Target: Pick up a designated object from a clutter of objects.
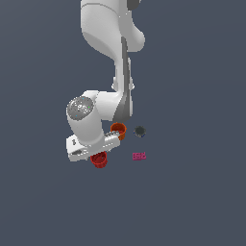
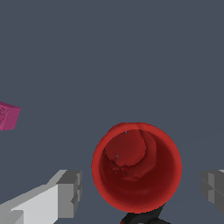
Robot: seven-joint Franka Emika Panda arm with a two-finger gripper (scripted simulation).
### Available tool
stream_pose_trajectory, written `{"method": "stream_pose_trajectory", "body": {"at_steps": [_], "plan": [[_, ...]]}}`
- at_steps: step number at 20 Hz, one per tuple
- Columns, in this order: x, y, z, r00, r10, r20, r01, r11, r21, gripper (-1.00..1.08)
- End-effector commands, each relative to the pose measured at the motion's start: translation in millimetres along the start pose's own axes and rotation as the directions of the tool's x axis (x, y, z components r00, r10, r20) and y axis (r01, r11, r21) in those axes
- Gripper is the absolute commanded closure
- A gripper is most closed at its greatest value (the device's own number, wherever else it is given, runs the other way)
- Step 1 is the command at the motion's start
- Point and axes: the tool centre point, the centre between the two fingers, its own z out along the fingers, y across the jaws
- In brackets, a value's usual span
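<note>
The red cup (image 2: pixel 137 167) stands upright with its mouth facing the wrist camera. My gripper (image 2: pixel 142 192) is open. Its two grey fingers (image 2: pixel 70 194) stand on either side of the cup with gaps, not touching it. In the exterior view the red cup (image 1: pixel 99 160) sits just under the white hand (image 1: pixel 91 148), which hides the fingertips. The orange cup (image 1: pixel 118 130) stands just behind it. The dark round disc (image 1: pixel 139 131) and the pink flat brick (image 1: pixel 139 156) lie toward the exterior view's right. A black shape (image 2: pixel 141 218), maybe the clamp, shows at the cup's edge.
The pink brick (image 2: pixel 8 116) also shows at the edge of the wrist view. The arm's white links (image 1: pixel 113 33) rise behind the clutter. The floor is plain dark grey all around.
</note>
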Motion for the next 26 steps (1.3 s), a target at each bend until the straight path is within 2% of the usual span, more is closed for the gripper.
{"method": "stream_pose_trajectory", "body": {"at_steps": [1,8,13,14,26], "plan": [[0,0,7,1.000,-0.001,0.001,0.001,1.000,0.000,-0.92],[-1,0,41,1.000,-0.003,0.000,0.003,1.000,0.000,-0.92],[0,1,48,1.000,-0.003,-0.001,0.003,1.000,0.000,-0.92],[0,1,48,1.000,-0.003,-0.001,0.003,1.000,0.000,1.08],[0,1,46,1.000,-0.003,-0.001,0.003,1.000,-0.001,1.08]]}}
